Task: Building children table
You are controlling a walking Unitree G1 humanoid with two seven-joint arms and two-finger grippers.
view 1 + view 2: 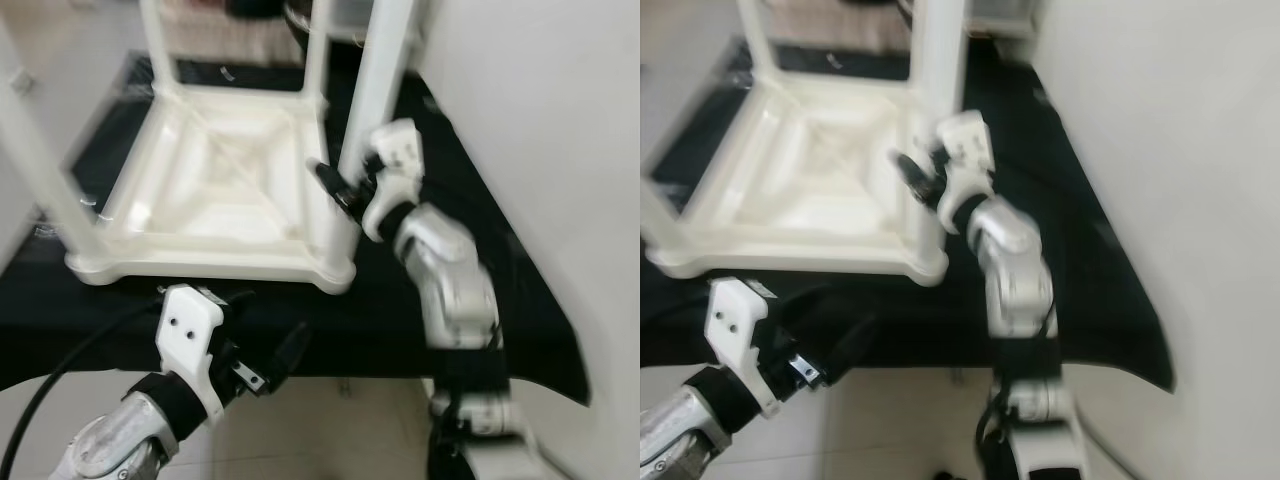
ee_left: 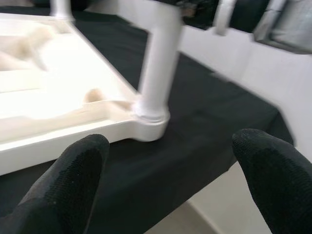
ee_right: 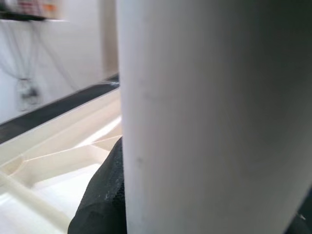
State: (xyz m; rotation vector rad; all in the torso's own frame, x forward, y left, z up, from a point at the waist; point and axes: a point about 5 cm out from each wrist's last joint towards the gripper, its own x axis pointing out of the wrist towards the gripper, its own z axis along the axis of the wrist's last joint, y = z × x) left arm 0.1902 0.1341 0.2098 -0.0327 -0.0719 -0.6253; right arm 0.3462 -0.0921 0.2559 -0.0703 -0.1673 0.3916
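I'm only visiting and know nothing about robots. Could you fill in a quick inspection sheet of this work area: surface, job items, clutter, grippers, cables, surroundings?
Surface: black cloth covering a table.
Job's things: white children's table lying upside down on the cloth, legs pointing up; near-right leg seated in its corner socket.
Clutter: nothing seen.
Grippers: right gripper closed around the base of the near-right leg; left gripper open, holding nothing, at the cloth's front edge facing that corner.
Cables: black cable running along the left arm.
Surroundings: white wall on the right, pale floor below.
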